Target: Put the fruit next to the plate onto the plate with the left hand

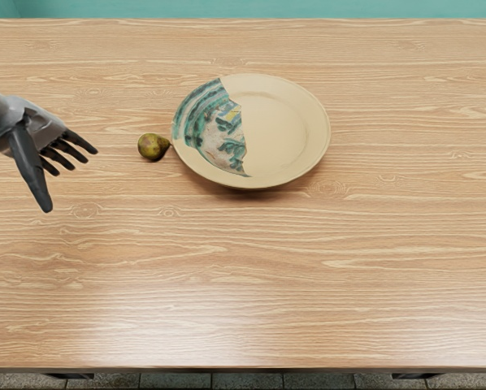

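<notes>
A small green-brown pear (153,146) lies on the wooden table just left of the plate, almost touching its rim. The plate (288,130) is cream-coloured with a green and blue pattern over its left part, and nothing lies on it. My left hand (54,158) comes in from the left edge with its dark fingers spread, holding nothing. It hovers to the left of the pear, a clear gap between fingertips and fruit.
The wooden table (243,284) fills the view, with its front edge near the bottom and a teal wall beyond its far edge.
</notes>
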You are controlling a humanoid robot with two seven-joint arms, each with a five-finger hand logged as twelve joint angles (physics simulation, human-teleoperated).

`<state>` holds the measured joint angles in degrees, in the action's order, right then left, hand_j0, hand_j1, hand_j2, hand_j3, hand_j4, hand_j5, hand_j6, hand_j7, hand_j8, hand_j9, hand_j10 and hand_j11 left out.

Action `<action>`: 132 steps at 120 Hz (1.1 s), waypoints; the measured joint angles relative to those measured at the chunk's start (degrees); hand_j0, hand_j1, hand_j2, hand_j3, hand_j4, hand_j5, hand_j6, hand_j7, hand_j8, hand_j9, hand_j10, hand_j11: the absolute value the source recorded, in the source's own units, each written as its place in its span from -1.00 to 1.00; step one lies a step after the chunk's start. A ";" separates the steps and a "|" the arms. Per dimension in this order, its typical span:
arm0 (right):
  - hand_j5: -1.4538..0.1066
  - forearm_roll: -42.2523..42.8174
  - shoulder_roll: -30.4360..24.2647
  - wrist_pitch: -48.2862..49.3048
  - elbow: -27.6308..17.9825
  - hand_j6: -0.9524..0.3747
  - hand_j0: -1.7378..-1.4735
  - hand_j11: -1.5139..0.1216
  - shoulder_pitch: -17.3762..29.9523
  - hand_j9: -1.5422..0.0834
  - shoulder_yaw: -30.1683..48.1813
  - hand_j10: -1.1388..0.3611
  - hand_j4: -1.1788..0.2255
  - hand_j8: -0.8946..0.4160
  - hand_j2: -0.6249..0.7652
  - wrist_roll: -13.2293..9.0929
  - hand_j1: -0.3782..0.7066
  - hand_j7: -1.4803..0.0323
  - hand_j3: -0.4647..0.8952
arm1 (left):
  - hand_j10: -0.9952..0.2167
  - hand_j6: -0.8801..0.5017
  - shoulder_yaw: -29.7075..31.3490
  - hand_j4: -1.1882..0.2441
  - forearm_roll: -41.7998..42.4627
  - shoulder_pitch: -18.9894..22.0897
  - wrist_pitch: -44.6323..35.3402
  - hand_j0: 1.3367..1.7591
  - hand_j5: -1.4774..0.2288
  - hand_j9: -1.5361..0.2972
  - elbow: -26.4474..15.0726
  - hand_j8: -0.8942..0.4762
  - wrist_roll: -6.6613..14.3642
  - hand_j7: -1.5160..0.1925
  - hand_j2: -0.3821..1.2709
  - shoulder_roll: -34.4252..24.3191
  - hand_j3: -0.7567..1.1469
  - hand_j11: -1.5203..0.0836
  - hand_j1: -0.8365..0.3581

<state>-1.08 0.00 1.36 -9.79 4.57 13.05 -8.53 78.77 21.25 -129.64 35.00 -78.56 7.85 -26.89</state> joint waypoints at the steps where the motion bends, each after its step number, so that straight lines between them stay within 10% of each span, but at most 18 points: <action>1: 0.86 0.01 0.00 0.00 -0.01 0.43 -0.40 0.85 -0.05 0.90 0.00 0.52 0.68 0.36 -0.10 0.00 -0.95 0.96 -0.32 | 0.58 0.22 0.01 0.61 0.00 0.00 0.00 0.52 0.68 0.63 0.02 0.25 0.00 0.72 -0.53 0.00 -0.20 0.84 0.91; 44: 0.86 -0.06 0.00 -0.45 -0.02 0.43 -0.40 0.85 -0.85 0.90 0.04 0.52 0.68 0.36 -0.10 0.00 -0.95 0.96 -0.32 | 0.58 0.22 0.00 0.61 -0.55 2.22 0.00 0.52 0.68 0.63 1.62 0.25 0.25 0.72 -0.53 0.09 -0.20 0.84 0.91; 66: 0.86 -0.06 0.00 -0.47 -0.01 0.43 -0.40 0.85 -0.87 0.90 0.04 0.52 0.68 0.36 -0.10 0.00 -0.95 0.96 -0.32 | 0.59 0.23 -6.89 0.61 -4.12 6.99 -1.31 0.52 0.68 0.63 10.87 0.26 0.42 0.73 -0.53 8.32 -0.20 0.84 0.92; 132: 0.86 -0.06 0.00 -0.48 -0.02 0.43 -0.40 0.85 -0.88 0.90 0.04 0.52 0.68 0.36 -0.10 0.00 -0.95 0.96 -0.32 | 0.59 0.23 -19.79 0.62 -5.86 23.09 -50.16 0.52 0.69 0.63 15.25 0.26 3.63 0.73 -0.53 20.12 -0.20 0.85 0.93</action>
<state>-1.14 0.00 0.88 -9.80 3.69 13.10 -8.53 58.98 15.40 -106.55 -15.16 -63.31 11.48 -6.77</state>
